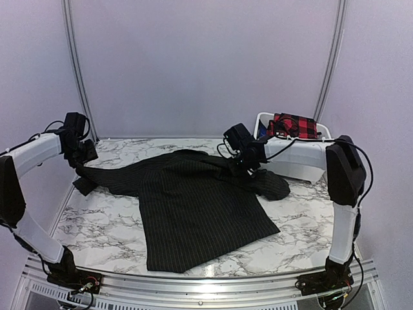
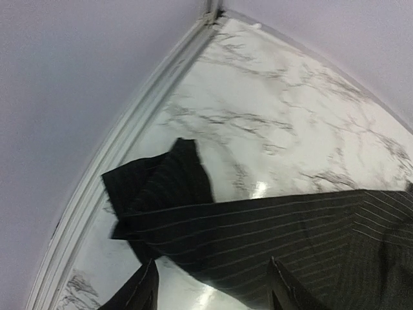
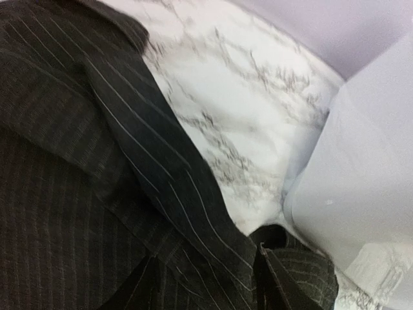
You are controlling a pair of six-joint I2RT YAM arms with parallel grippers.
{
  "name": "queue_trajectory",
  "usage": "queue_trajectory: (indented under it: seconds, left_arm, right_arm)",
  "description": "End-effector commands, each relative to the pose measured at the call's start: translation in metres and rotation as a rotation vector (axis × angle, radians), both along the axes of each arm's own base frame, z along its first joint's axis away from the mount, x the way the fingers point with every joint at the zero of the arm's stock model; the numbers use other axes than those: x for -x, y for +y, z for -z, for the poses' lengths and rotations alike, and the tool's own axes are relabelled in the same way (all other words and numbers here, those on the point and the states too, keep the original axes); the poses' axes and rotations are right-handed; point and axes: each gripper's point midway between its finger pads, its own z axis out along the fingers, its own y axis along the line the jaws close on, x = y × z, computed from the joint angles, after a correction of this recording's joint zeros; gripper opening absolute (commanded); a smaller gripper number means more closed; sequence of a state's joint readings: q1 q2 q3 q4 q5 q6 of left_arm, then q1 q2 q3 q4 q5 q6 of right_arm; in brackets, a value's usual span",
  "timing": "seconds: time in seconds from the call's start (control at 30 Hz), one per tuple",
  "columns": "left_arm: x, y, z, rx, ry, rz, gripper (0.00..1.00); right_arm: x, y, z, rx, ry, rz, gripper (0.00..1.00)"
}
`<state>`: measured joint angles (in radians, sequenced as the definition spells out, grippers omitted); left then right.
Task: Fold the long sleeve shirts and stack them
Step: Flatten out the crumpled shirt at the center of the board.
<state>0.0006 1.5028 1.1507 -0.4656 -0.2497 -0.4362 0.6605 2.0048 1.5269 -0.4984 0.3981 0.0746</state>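
Observation:
A black pinstriped long sleeve shirt [image 1: 193, 206] lies spread flat on the marble table [image 1: 97, 219], with one sleeve reaching left and the other right. My left gripper [image 1: 82, 160] hovers over the left sleeve's cuff end. In the left wrist view its fingers [image 2: 139, 290] stand apart, open, and the sleeve [image 2: 258, 219] lies flat below them with the cuff [image 2: 161, 181] folded over. My right gripper [image 1: 247, 166] hangs over the right shoulder and sleeve. It is open too, and the cloth [image 3: 97, 161] lies loose under it. A red-and-black plaid shirt [image 1: 295, 125] sits in a bin.
A white bin [image 1: 303, 169] stands at the back right and holds the plaid garment; its wall [image 3: 361, 181] is close beside the right sleeve. A metal rail [image 2: 122, 148] edges the table on the left, with pale curtain walls behind.

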Motion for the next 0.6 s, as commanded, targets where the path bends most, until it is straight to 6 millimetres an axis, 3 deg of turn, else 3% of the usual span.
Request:
queue_trajectory:
  seconds: [0.0, 0.13, 0.2, 0.27, 0.4, 0.57]
  left_arm:
    - [-0.026, -0.064, -0.036, 0.022, -0.109, 0.177, 0.59]
    - [-0.043, -0.134, -0.026, 0.076, -0.108, 0.326, 0.58]
    - [-0.055, -0.166, -0.015, 0.115, -0.108, 0.385, 0.56]
    - [-0.067, -0.196, -0.007, 0.149, -0.108, 0.44, 0.54]
    - [-0.093, -0.24, 0.02, 0.214, -0.089, 0.513, 0.48]
    - [-0.129, -0.283, 0.042, 0.291, -0.101, 0.564, 0.42]
  right_arm:
    - [-0.021, 0.031, -0.064, -0.089, -0.132, -0.03, 0.49]
    - [-0.044, 0.054, -0.084, -0.14, -0.196, -0.057, 0.49]
    - [-0.058, 0.068, -0.08, -0.15, -0.206, -0.082, 0.45]
    - [-0.075, 0.08, -0.06, -0.143, -0.188, -0.095, 0.35]
    - [-0.104, 0.095, -0.04, -0.185, -0.175, -0.105, 0.25]
    - [-0.127, 0.099, -0.01, -0.247, -0.15, -0.089, 0.17]
